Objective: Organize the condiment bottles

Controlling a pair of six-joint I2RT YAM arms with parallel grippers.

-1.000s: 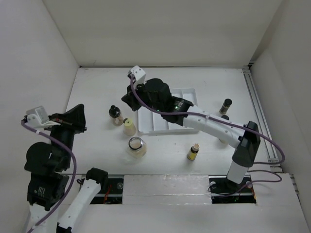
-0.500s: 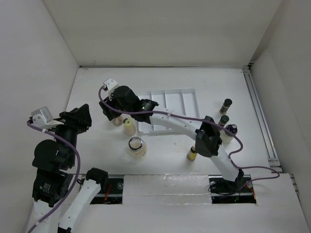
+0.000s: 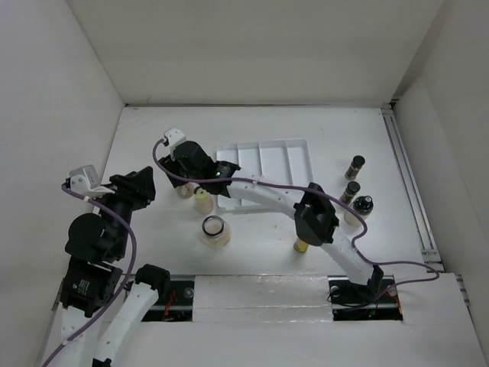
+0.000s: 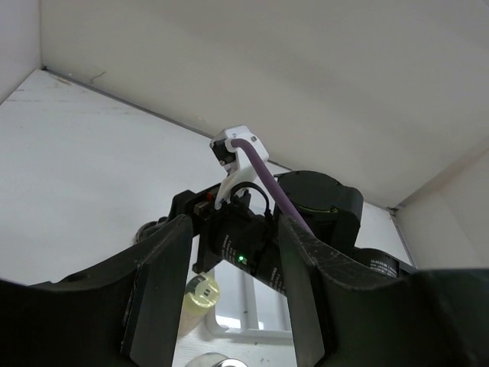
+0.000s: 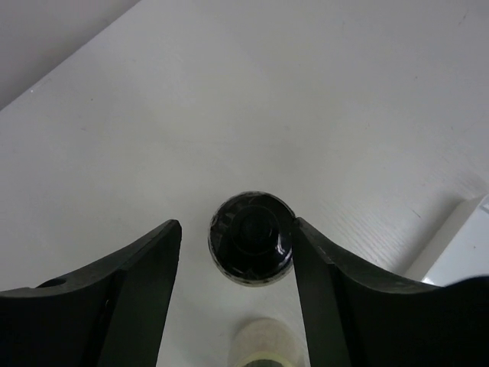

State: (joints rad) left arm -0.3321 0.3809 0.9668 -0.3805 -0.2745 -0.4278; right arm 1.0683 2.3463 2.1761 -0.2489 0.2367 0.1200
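Since right gripper (image 5: 235, 225) swung off divided tray (image 3: 272, 159) | jaws apart around black-capped shaker (image 5: 251, 238) (unclamped) | grasp likely next | left gripper (image 4: 233, 225) parted, empty

The bench (image 5: 344, 115) is white and matt, with a faint wood-like grain that shows close up. The black-capped bottle (image 5: 251, 237) has a glossy, ribbed plastic cap. The right pincer (image 5: 234, 227) has fingers (image 5: 137, 298) of smooth, matt black plastic, and the left pincer (image 4: 233, 222) looks the same. The tray (image 3: 271, 160) is smooth white plastic with a slight sheen. The jar (image 3: 215, 231) is clear under a silvery lid. The purple cable (image 4: 263, 164) looks smooth and rubbery.
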